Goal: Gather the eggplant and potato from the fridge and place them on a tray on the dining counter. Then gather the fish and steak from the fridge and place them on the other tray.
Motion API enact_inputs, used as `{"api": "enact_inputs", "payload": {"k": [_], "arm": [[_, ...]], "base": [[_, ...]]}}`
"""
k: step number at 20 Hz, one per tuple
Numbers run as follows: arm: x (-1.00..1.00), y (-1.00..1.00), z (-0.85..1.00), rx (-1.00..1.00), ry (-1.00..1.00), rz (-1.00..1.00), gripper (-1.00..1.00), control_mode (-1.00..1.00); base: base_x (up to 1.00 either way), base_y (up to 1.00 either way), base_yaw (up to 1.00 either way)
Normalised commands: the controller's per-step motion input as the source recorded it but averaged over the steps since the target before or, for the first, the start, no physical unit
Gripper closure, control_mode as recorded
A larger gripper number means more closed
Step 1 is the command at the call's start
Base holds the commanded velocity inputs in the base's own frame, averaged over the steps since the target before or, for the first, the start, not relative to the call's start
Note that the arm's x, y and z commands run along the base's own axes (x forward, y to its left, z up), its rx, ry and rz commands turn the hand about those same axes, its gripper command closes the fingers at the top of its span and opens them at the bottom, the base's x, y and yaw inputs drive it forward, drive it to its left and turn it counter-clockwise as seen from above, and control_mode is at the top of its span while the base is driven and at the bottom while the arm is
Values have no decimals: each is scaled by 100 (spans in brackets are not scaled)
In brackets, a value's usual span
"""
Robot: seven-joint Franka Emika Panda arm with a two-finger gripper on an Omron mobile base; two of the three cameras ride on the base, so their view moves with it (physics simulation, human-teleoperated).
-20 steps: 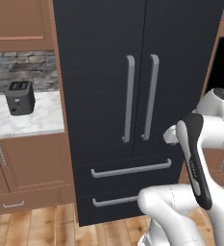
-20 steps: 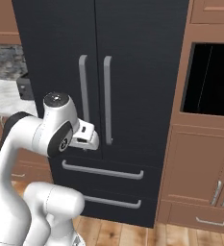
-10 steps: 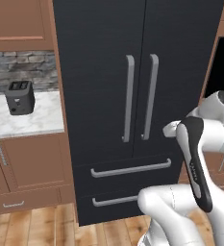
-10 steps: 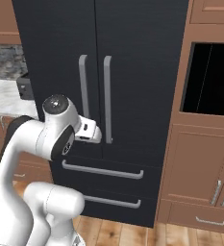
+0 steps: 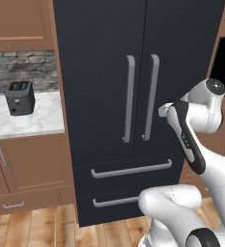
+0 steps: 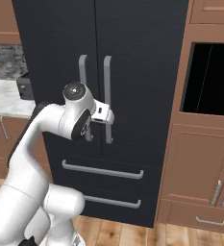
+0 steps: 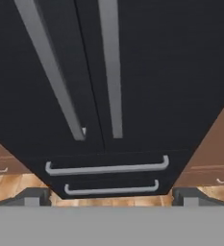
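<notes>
Wood cabinets and plank flooring frame the fridge [image 5: 133, 96], both doors closed, dead ahead of the arm. The end effector [image 7: 108, 197] hangs released, fingertips wide apart, just short of the right door's handle [image 6: 107, 98] near its lower end. Rigid, likely heavy door with smooth metal bar: clamp mid-handle, pull steadily, expecting seal resistance.

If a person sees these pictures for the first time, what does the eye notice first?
The tall black fridge fills the middle, both doors closed, two long silver handles side by side. The white arm reaches toward them, its gripper open, apart from the doors. A black toaster stands on the marble counter to the left.
</notes>
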Motion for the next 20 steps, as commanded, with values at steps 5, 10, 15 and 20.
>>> {"api": "enact_inputs", "payload": {"k": [5, 10, 15, 20], "arm": [[61, -7, 4, 0, -36, 0, -100, -100], [70, -5, 3, 0, -8, 0, -100, -100], [90, -5, 1, 0, 1, 0, -100, -100], [96, -14, 0, 1, 0, 0, -100, -100]], "base": [[0, 0, 0], [0, 0, 0], [0, 0, 0], [0, 0, 0]]}}
